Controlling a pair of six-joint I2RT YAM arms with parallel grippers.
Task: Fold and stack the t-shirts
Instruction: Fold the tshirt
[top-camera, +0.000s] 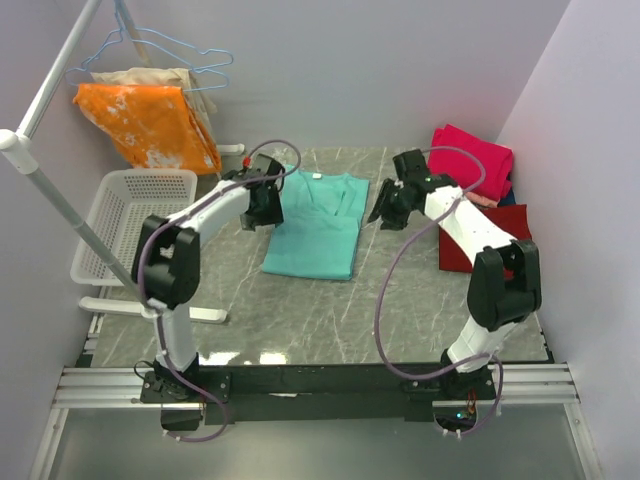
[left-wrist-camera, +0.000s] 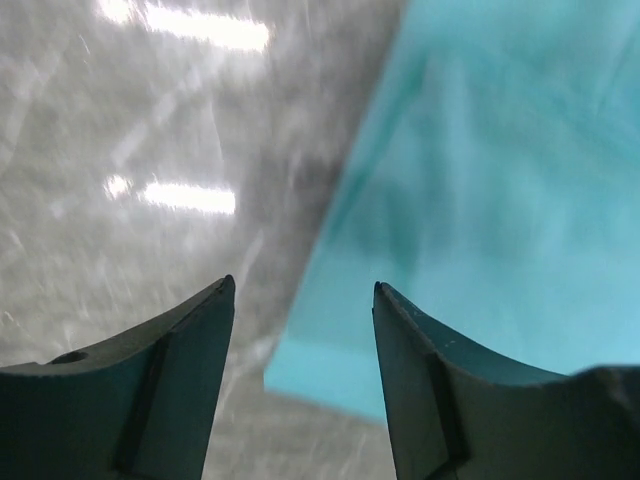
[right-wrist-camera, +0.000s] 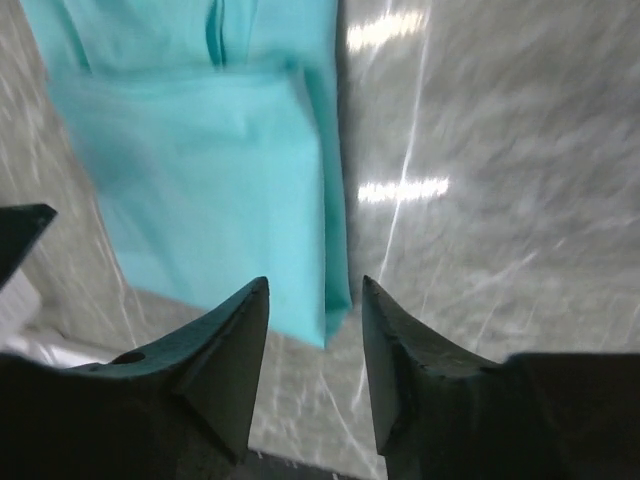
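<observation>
Top view alone shows the pink shirt (top-camera: 470, 155) at the far right corner of the worktop (top-camera: 300, 320) and the dark red shirt (top-camera: 455, 255) along its right edge. Wrist views show only the teal shirt (top-camera: 315, 235), flat mid-worktop toward the far edge. Left pincer (left-wrist-camera: 300, 290): partly apart, empty, over the teal shirt's left border. Right pincer (right-wrist-camera: 312, 285): partly apart, empty, over its right border. Count: three shirts plainly seen, two pincers.
</observation>
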